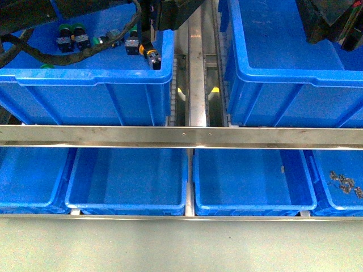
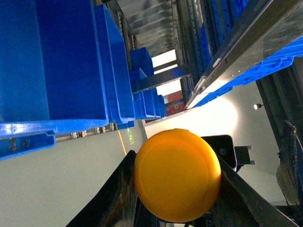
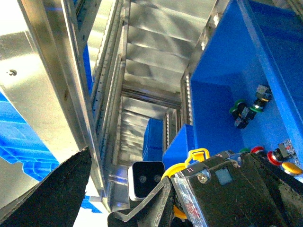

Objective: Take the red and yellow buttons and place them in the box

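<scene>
In the left wrist view a yellow button (image 2: pixel 177 175) shows its round cap face-on, and my left gripper (image 2: pixel 177 189) is shut on it from both sides. The front view shows another yellow button (image 1: pixel 153 56) at the right inner edge of the upper left blue crate (image 1: pixel 85 76), where several green-capped switches (image 1: pixel 71 37) lie. My right gripper (image 3: pixel 199 196) is shut on the same yellow button (image 3: pixel 222 187) as my left, seen from its black body. The right arm (image 1: pixel 332 22) hangs over the box (image 1: pixel 283 79), the large blue crate at upper right. Loose red (image 3: pixel 258 150) and yellow (image 3: pixel 291 168) buttons lie in the left crate.
A steel rail (image 1: pixel 181 136) crosses in front of the upper crates. A steel track (image 1: pixel 197 68) runs between them. Below sits a row of shallow blue crates (image 1: pixel 127 181); the far right one holds small metal parts (image 1: pixel 343 184). A black cable (image 1: pixel 85 48) drapes over the left crate.
</scene>
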You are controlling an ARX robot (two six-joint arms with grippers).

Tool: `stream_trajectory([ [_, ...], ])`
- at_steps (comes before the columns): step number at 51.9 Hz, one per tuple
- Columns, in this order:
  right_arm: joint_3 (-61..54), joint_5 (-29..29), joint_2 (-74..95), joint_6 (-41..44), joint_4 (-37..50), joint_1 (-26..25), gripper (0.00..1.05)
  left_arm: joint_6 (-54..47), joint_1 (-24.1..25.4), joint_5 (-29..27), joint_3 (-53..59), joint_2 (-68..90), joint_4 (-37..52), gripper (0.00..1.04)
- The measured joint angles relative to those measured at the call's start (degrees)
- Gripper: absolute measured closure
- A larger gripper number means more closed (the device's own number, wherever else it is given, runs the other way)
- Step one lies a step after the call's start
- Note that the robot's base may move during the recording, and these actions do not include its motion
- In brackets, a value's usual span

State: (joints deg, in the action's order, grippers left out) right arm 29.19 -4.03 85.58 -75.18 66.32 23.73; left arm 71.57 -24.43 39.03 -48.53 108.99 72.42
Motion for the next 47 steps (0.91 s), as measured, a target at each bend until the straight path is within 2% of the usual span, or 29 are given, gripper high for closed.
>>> stream_trajectory([
  [4, 0.1, 0.3, 0.1, 0.0, 0.0, 0.1, 0.08, 0.0, 0.0, 0.0, 0.0, 0.1, 0.0, 0.72],
  [6, 0.1, 0.8, 0.1, 0.2, -0.1, 0.2, 0.12, 0.1, -0.1, 0.0, -0.1, 0.1, 0.0, 0.72],
  [17, -0.1, 3.0, 0.1, 2.0, -1.1, 0.0, 0.59, 0.3, -0.6, -0.1, -1.6, 0.1, -0.4, 0.72],
  [19, -0.2, 3.0, 0.1, 2.0, -1.2, -0.2, 0.65, 0.4, -0.7, -0.2, -1.6, 0.1, -0.6, 0.72],
  [33, -0.7, 2.8, -0.6, 2.0, -1.2, -1.2, 0.68, 1.1, -1.4, -1.1, -2.5, 0.1, -1.5, 0.72],
  [42, -0.8, 2.6, -0.9, 2.5, -1.2, -1.8, 0.69, -0.5, -1.6, -2.1, -2.6, 0.5, -2.5, 0.32],
  [47, -0.9, 2.8, -0.9, 2.6, -1.2, -2.2, 0.69, -3.1, -1.3, -6.0, -2.6, 0.4, -4.0, 0.12],
])
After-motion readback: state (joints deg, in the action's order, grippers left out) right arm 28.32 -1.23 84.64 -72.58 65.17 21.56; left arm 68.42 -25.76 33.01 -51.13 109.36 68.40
